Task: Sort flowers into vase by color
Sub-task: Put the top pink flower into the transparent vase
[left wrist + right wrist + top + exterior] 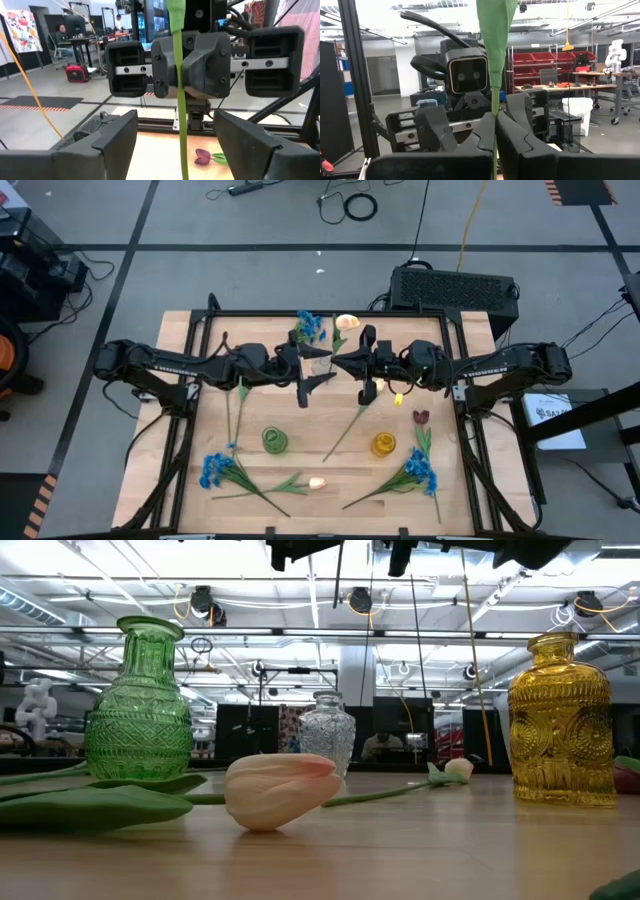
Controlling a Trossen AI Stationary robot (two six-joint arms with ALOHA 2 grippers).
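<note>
Green stem [495, 95] pinched inside right end effector [495, 131].

1. The two end effectors meet nose to nose over the bench [200, 430] centre: the left end effector [318, 366] spread wide, the right end effector [340, 363] pinched on a green stem [494, 95]. No passage between them.
2. Beneath them stands a clear vase [318, 364] with blue flowers [309, 327] and a cream tulip [347, 322] beside it, crowding the back middle.
3. Green vase [275, 440] and yellow vase [384, 444] stand apart in front; a stem crosses the gap between them.
4. Blue bunches [215, 469] [420, 473] and a peach tulip [318, 482] clutter the front strip.
5. A dark tulip [421, 417] lies near the right edge.
6. The left bench side holds a green stem and a blue bunch.
</note>
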